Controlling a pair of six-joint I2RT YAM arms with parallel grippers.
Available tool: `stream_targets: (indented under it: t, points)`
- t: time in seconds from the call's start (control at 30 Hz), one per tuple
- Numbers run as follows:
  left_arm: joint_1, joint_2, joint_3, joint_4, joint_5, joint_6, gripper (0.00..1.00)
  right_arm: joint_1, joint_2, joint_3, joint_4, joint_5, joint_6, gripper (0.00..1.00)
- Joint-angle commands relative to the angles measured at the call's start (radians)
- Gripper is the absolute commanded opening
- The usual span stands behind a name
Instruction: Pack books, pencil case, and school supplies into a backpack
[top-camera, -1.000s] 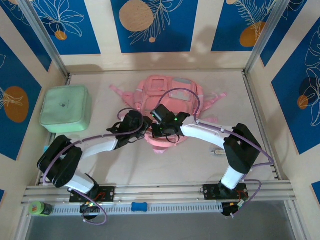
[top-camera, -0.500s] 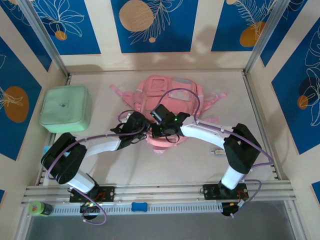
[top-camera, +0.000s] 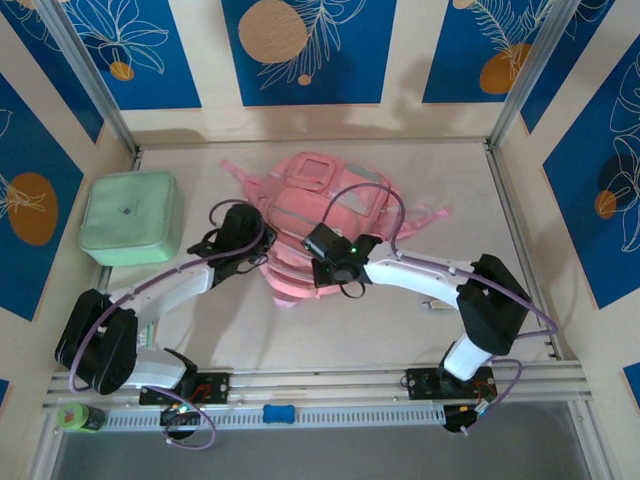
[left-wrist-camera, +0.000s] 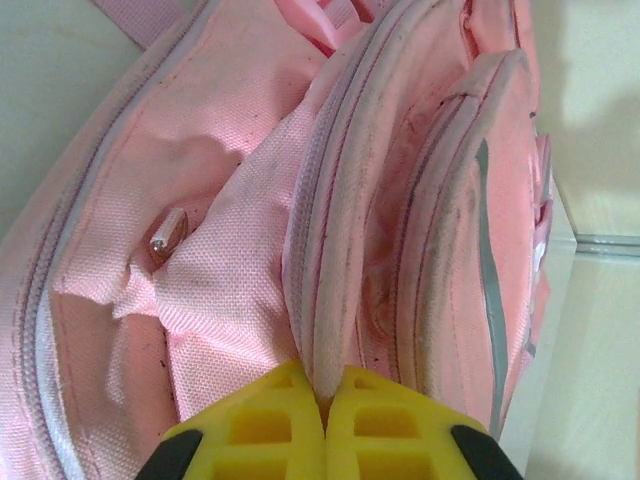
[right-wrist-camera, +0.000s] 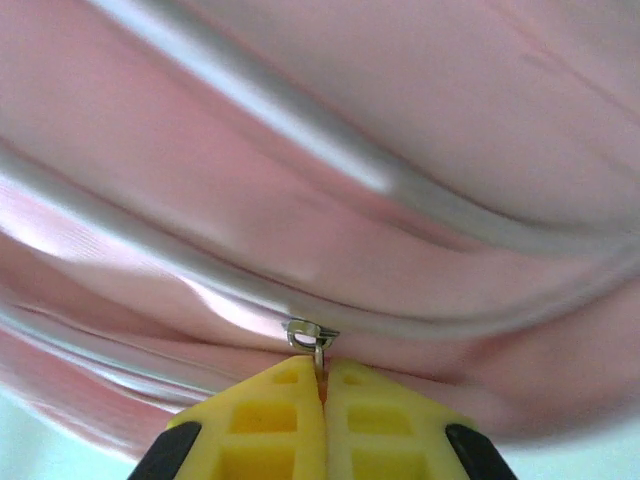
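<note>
The pink backpack (top-camera: 320, 215) has swung left on the table (top-camera: 400, 330) since a second ago, nearer the mint-green box (top-camera: 130, 218) — still apart, so that's not blocking anything. Left tool (left-wrist-camera: 325, 385) has just clamped onto a fold at the bag's zipper edge, bracing it. Right tool (right-wrist-camera: 322, 375) is pinching the little zipper pull (right-wrist-camera: 313, 338) — looks like zipper work next, and the bunched fabric could snag it.

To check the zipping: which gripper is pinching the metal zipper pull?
The right gripper: its jaws are shut on the zipper pull; the left gripper pinches a fold of the backpack.
</note>
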Motion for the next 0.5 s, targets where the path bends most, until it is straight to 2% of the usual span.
stream_targets:
  t: [0.0,0.13,0.3,0.37,0.43,0.47]
  points:
    - [0.113,-0.028,0.022,0.021,0.075,0.108,0.0,-0.039,-0.057,-0.072,-0.17,0.052,0.018,0.0]
    - [0.188,0.062,0.105,0.013,0.221,0.207,0.0,-0.102,-0.092,-0.068,-0.16,0.023,-0.037,0.0]
    - [0.209,0.166,0.17,0.042,0.29,0.24,0.0,-0.045,-0.064,0.025,-0.092,-0.058,-0.083,0.0]
    - [0.208,0.183,0.211,-0.002,0.311,0.294,0.22,-0.036,-0.043,0.05,-0.078,-0.075,-0.072,0.0]
    - [0.203,0.166,0.213,-0.044,0.303,0.299,0.24,-0.036,-0.039,0.051,-0.044,-0.104,-0.065,0.0]
    - [0.199,0.14,0.186,-0.029,0.303,0.293,0.29,-0.037,-0.04,0.045,-0.029,-0.112,-0.064,0.0]
